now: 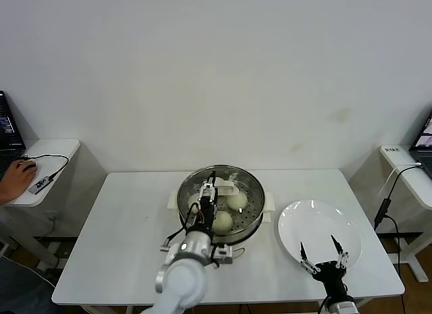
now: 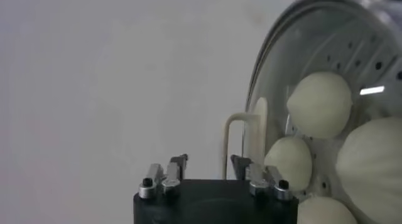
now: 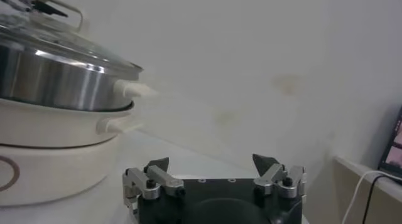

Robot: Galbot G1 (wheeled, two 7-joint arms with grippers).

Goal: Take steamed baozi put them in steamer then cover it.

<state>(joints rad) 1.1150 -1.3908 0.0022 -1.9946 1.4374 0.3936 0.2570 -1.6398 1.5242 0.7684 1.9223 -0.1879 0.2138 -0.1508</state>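
The steamer (image 1: 251, 221) stands mid-table on its cream base (image 3: 50, 150). The glass cover (image 1: 243, 182) lies on it, shown from the side in the right wrist view (image 3: 63, 40). Several baozi (image 1: 236, 200) (image 2: 320, 105) show through the glass on the perforated tray. My left gripper (image 1: 210, 184) (image 2: 209, 165) hovers over the cover, open, its fingers just short of the cream handle (image 1: 227, 188) (image 2: 242, 140) and holding nothing. My right gripper (image 1: 322, 254) (image 3: 211, 162) rests open and empty at the near edge of the white plate (image 1: 317, 226).
The white plate lies right of the steamer with nothing on it. At the far left a side table (image 1: 47, 152) holds a mouse under a person's hand (image 1: 17, 172). Another side table (image 1: 405, 165) with cables stands at the right. A white wall runs behind the table.
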